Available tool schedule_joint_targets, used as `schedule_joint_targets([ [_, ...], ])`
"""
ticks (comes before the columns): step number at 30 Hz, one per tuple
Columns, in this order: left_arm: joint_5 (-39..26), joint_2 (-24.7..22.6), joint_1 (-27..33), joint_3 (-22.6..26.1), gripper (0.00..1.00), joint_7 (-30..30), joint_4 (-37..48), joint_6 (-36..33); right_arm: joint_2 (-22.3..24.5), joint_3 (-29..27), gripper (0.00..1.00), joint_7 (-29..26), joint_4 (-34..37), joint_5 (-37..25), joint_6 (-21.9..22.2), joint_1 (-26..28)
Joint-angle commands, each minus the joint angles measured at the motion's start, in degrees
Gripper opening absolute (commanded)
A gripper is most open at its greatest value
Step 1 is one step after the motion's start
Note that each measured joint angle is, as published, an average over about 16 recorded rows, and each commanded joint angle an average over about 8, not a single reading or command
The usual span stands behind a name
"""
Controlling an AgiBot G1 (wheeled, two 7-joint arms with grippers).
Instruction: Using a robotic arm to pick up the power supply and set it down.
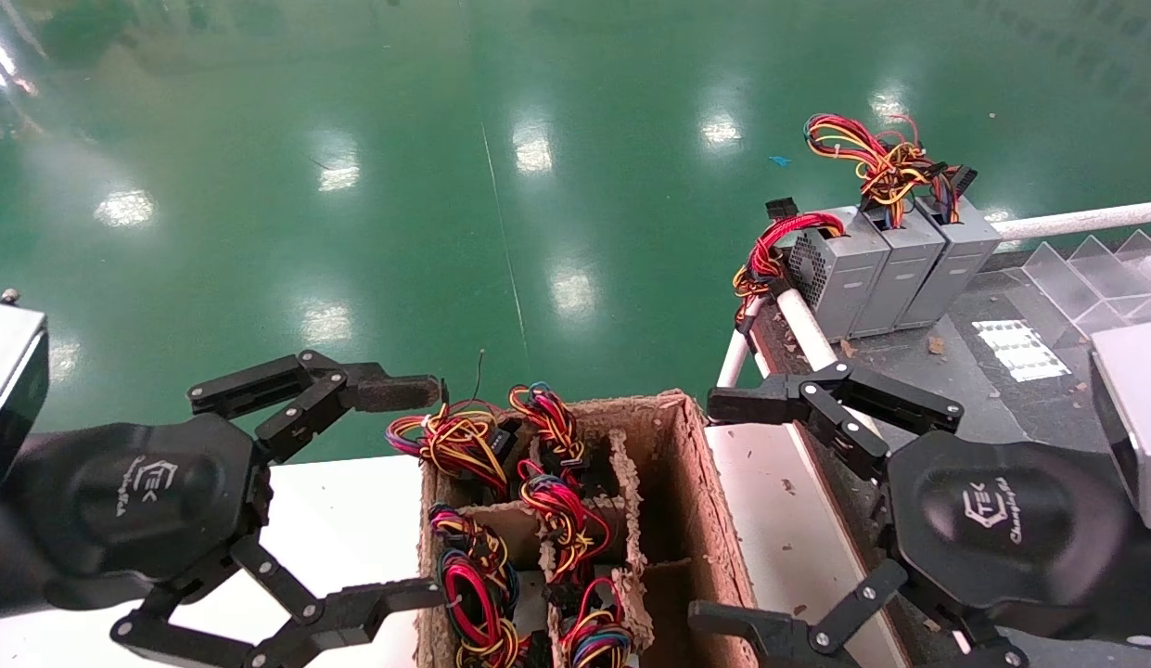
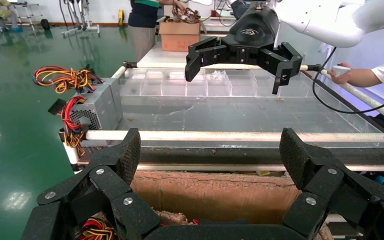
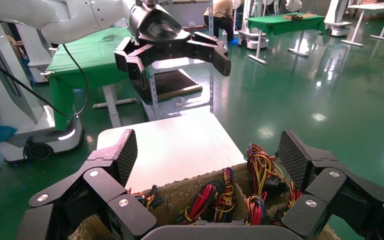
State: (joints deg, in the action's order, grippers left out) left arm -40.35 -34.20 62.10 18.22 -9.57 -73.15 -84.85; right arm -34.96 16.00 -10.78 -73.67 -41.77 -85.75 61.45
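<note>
Three grey power supply boxes stand side by side at the far end of the dark conveyor, their wire bundles sticking up; one box shows in the left wrist view. More wire bundles fill the brown cardboard box between my arms, also seen from the right wrist. My left gripper hangs open to the left of the box, nothing between its fingers. My right gripper hangs open to the right of it, also empty.
A white table lies under the left gripper. White rails edge the conveyor, with clear plastic dividers at the far right. Green floor stretches beyond. A person's hand shows beside the conveyor.
</note>
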Motion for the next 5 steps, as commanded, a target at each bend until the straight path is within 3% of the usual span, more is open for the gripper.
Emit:
schedule_joint_targets([
  [1, 0.00, 0.00, 0.00, 0.00, 1.00, 0.00, 0.00, 0.00, -0.01, 0.01, 1.00, 0.01, 0.05, -0.03, 0.02, 0.04],
  [5, 0.00, 0.00, 0.00, 0.00, 1.00, 0.00, 0.00, 0.00, -0.02, 0.02, 1.00, 0.02, 0.09, -0.04, 0.03, 0.07],
])
